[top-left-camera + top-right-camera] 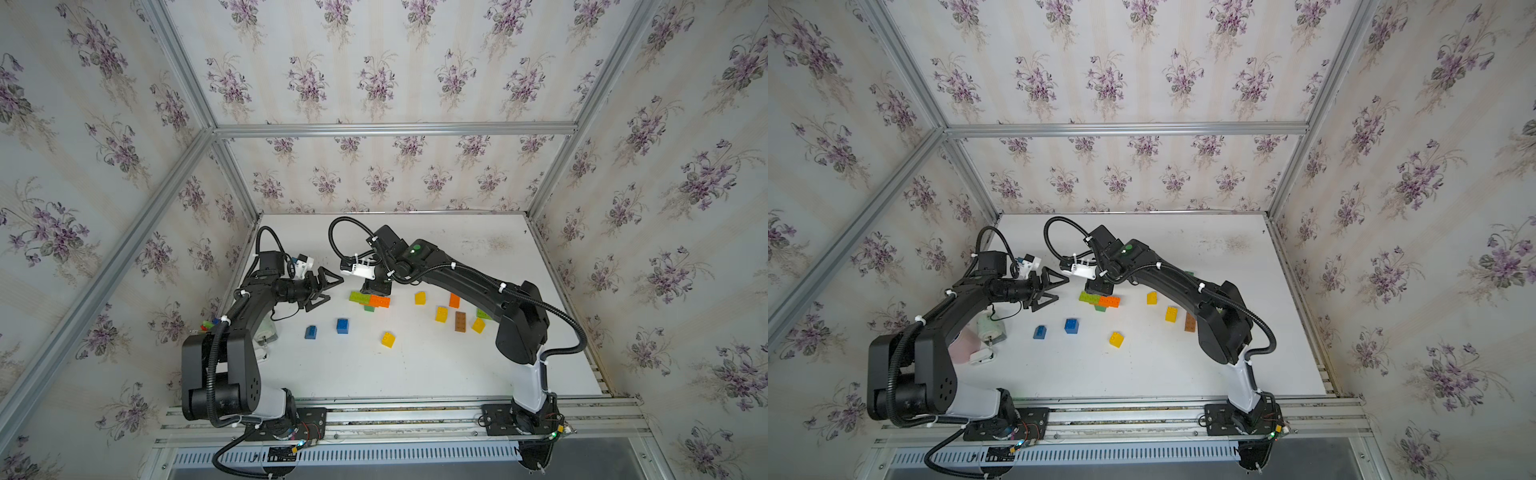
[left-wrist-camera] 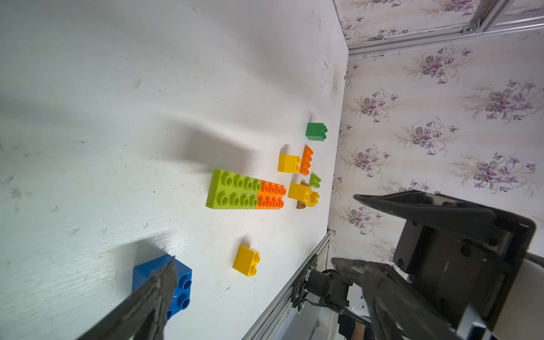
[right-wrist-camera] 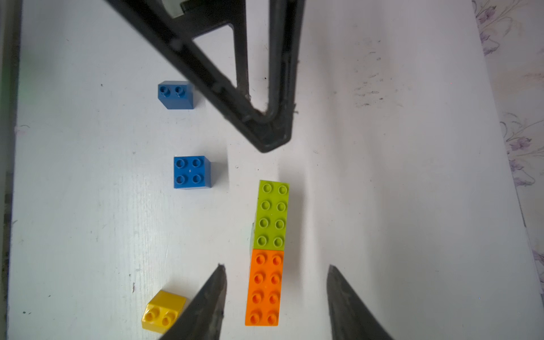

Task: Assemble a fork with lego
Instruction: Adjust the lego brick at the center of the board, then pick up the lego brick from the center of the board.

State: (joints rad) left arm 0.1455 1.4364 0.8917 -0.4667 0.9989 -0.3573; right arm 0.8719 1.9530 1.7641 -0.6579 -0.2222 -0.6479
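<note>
Well above the green-and-orange lego bar (image 3: 270, 223), the right pincer (image 3: 275, 266) hovers part-open, gripping nothing; the left pincer (image 1: 336, 289) hovers wide open, empty.

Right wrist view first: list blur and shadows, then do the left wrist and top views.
Right wrist view: lime-green brick and orange brick sharp, fingertips of the right pincer dark and soft. Left wrist view: a broad soft shadow crosses the table; the finger before the blue brick is blurred. Both top views: even light, frame rails splay outward.
</note>
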